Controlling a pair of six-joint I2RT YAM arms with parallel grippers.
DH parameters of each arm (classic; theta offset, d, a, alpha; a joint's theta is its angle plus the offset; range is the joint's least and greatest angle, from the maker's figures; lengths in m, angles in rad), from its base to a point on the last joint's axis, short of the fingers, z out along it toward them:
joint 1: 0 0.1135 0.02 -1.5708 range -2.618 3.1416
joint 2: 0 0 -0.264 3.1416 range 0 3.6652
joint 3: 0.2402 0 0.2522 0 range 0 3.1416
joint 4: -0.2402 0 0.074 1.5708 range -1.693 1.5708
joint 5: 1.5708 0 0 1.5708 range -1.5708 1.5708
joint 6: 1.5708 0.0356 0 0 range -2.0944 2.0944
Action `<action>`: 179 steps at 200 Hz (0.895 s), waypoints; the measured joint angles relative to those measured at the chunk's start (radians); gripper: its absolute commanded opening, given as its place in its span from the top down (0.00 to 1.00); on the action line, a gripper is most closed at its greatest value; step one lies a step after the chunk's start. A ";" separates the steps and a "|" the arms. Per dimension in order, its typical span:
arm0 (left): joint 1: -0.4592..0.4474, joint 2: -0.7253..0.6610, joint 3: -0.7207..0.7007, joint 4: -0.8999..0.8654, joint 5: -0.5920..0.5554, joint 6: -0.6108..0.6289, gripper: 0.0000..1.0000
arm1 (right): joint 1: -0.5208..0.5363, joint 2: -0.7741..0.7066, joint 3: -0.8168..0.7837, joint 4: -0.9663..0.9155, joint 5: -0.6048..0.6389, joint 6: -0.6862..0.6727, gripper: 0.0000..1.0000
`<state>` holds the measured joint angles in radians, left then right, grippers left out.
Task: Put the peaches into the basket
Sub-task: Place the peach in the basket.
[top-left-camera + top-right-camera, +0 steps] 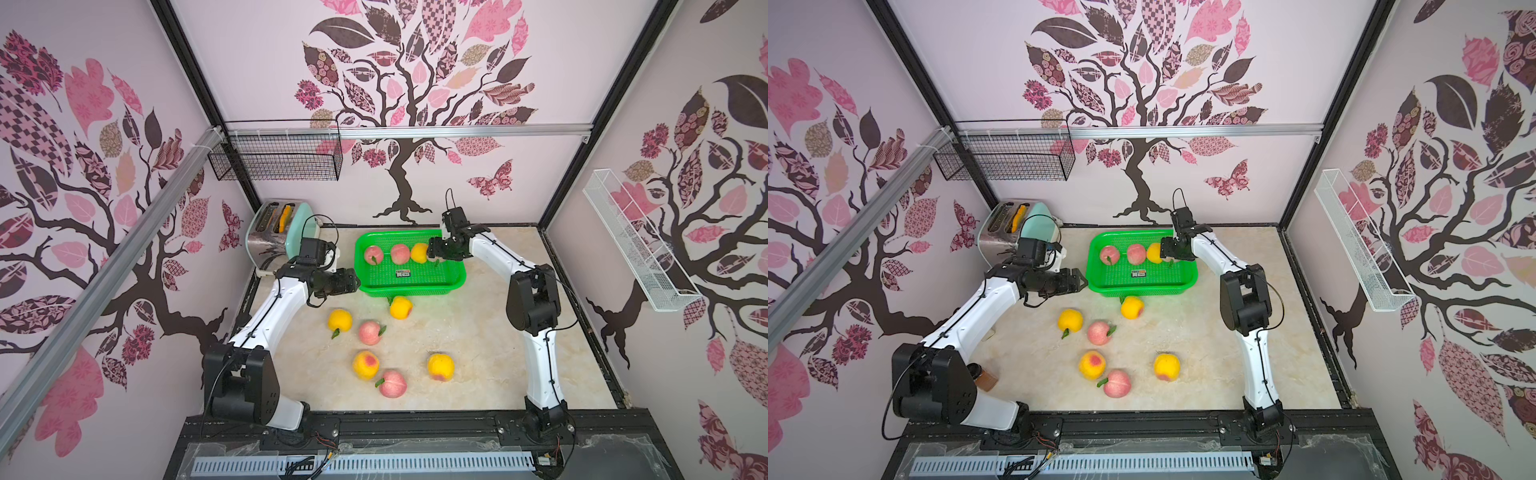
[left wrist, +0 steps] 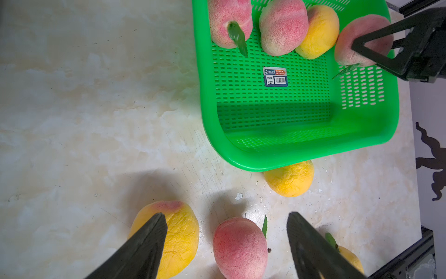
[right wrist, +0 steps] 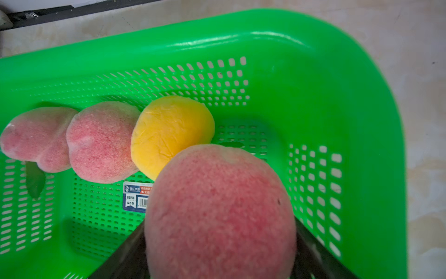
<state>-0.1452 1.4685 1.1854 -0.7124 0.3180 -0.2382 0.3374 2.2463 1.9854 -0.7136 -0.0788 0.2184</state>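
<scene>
In both top views the green plastic basket (image 1: 411, 289) (image 1: 1142, 289) sits toward the back of the pale marble-patterned counter (image 1: 490, 332). It holds two pink peaches (image 1: 372, 254) (image 1: 400, 253) and a yellow peach (image 1: 419, 252) in a row along its far wall. The right hand (image 1: 434, 250) hangs over the basket's right end, just beside the yellow peach; what it grips is hidden here except for a green leaf beneath it. The left hand (image 1: 1082, 282) sits just outside the basket's near left corner, its jaws parted and empty. Six loose peaches (image 1: 401, 307) (image 1: 340, 321) (image 1: 370, 332) (image 1: 365, 364) (image 1: 392, 383) (image 1: 441, 366) lie on the counter in front of the basket, four yellow-orange and two pink, the nearest just beside its front wall. A toaster (image 1: 270, 237) stands in the back left corner, a black wire basket (image 1: 276, 160) hangs on the back wall, and a white wire rack (image 1: 636, 245) hangs on the right wall. The walls are pale pink with dark trees, patterned leaves and butterflies. In the left wrist view the left hand's fingers (image 2: 144, 246) stand wide apart above the loose peaches, gripping nothing. A label (image 2: 275, 76) on the basket floor shows a blue and white panel, an orange tab and a barcode, with characters too small to read. The right hand pinches a held pink peach (image 2: 347, 36) over the basket's end. In the right wrist view the held pink peach (image 3: 219, 210) fills the foreground, clamped between the right hand's dark fingers (image 3: 313, 251) and partly covering the label (image 3: 135, 196).
</scene>
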 measured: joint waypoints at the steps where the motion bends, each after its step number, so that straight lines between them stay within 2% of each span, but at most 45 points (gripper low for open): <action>1: 0.000 0.000 0.000 0.000 0.000 0.000 0.18 | 0.000 0.001 0.001 0.000 0.000 0.000 0.51; 55: 0.000 0.000 0.000 -0.001 0.002 0.000 0.18 | -0.002 0.054 0.024 0.010 0.010 -0.002 0.44; 108: 0.000 0.000 0.000 -0.001 0.005 0.000 0.18 | -0.002 0.065 0.029 0.005 0.007 -0.007 0.31; 163: 0.000 0.000 0.000 -0.002 0.006 0.000 0.18 | -0.002 0.065 0.046 -0.013 -0.007 -0.018 0.21; 169: 0.000 0.000 0.000 -0.003 0.006 0.000 0.18 | -0.002 0.065 0.048 -0.014 -0.008 -0.018 0.14; 179: 0.000 0.000 0.000 -0.004 0.006 0.000 0.18 | -0.002 0.065 0.050 -0.016 -0.011 -0.016 0.13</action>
<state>-0.1452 1.4685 1.1854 -0.7166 0.3241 -0.2382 0.3359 2.3112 2.0354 -0.7292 -0.0895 0.2020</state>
